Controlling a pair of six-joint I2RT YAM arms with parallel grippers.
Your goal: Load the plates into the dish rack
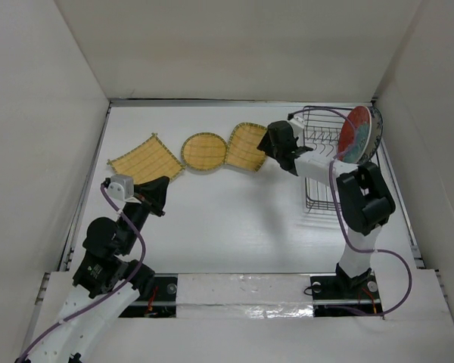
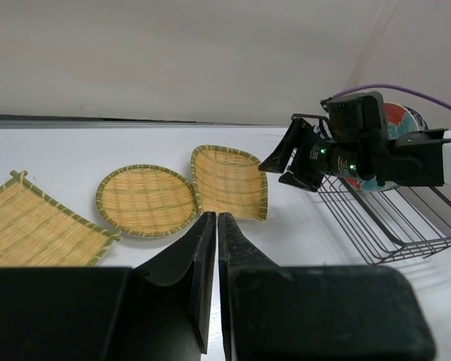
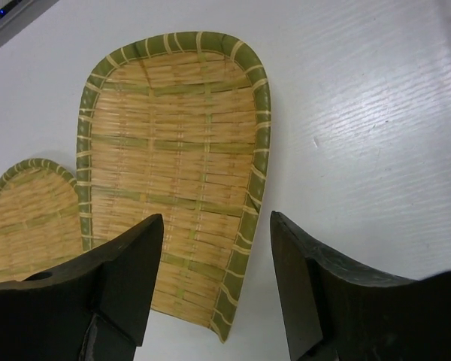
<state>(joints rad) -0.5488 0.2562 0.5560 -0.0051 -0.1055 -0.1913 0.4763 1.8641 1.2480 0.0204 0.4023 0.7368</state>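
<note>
Three yellow woven bamboo plates lie flat in a row at the back: square [image 1: 145, 160], round [image 1: 203, 152] and rounded-square [image 1: 247, 146]. My right gripper [image 1: 266, 145] is open just above the rounded-square plate [image 3: 173, 158], and the plate's right rim sits between its fingers [image 3: 135, 256]. The dark wire dish rack [image 1: 321, 162] stands at the right. A red-and-teal plate [image 1: 356, 134] stands upright at the rack's far end, with a blue-and-white rim [image 1: 376, 130] just behind it. My left gripper [image 1: 160, 198] is shut and empty, above bare table near the square plate.
White walls enclose the table on three sides. The rack's near part [image 2: 383, 218] holds only wire prongs. The right arm's purple cable [image 1: 340, 212] loops beside the rack. In the left wrist view the round plate [image 2: 146, 200] lies ahead of the shut fingers.
</note>
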